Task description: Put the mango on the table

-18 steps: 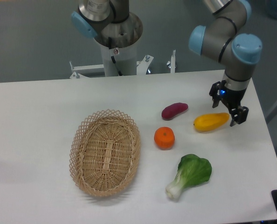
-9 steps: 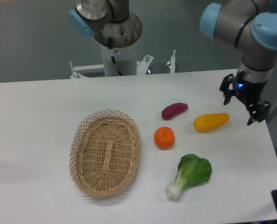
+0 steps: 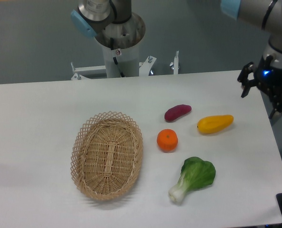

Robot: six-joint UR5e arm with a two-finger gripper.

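Observation:
The mango [image 3: 215, 124], yellow-orange and elongated, lies flat on the white table [image 3: 36, 118] at the right, with nothing touching it. My gripper [image 3: 260, 97] hangs in the air up and to the right of it, over the table's right edge. Its two dark fingers are spread apart with nothing between them.
A purple sweet potato [image 3: 177, 112] lies left of the mango and a round tangerine [image 3: 167, 140] sits below that. A bok choy [image 3: 193, 178] is toward the front. An oval wicker basket [image 3: 108, 154] stands empty at centre left. The robot's base [image 3: 117, 42] is at the back.
My gripper was down at the mango's right end one second ago; it has since lifted and drawn away to the right. The mango stays where it lay.

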